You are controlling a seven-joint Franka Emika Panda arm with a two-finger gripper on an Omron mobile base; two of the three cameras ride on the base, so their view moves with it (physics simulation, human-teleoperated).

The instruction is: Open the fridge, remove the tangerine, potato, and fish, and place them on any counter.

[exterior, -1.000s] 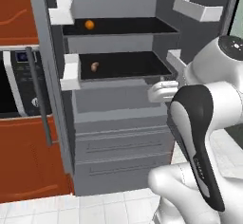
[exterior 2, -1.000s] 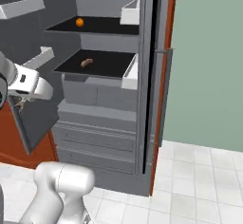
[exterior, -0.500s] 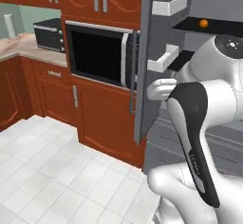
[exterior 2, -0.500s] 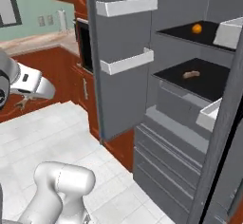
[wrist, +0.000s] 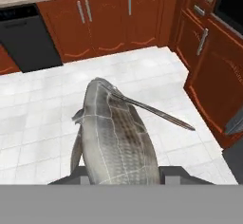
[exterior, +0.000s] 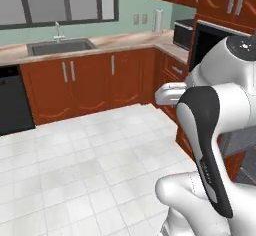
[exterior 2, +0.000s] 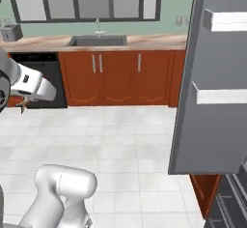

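In the hand view a silvery-grey fish (wrist: pixel 116 137) with a thin tail lies between my fingers, and my gripper (wrist: pixel 123 173) is shut on it above the white tiled floor. The fridge (exterior 2: pixel 212 101) stands at the right with its grey door swung open and white door bins on it; a dark grey part of it (exterior: pixel 239 147) shows behind my arm. The beige-pink counter (exterior 2: pixel 48 42) runs along the far wall under the window, also seen as the counter (exterior: pixel 120 40). The tangerine and the potato are out of view.
A steel sink (exterior: pixel 60 46) is set into the far counter, with a black dishwasher (exterior 2: pixel 43 77) below and left of it. Red-brown cabinets (exterior: pixel 90 82) line the wall. A black-fronted microwave (exterior: pixel 212 47) sits at right. White tiled floor (exterior 2: pixel 125 140) lies open ahead.
The whole picture has swung away from the fridge shelves to the sink counter, so the base has turned. The open fridge door now sits at the right edge.
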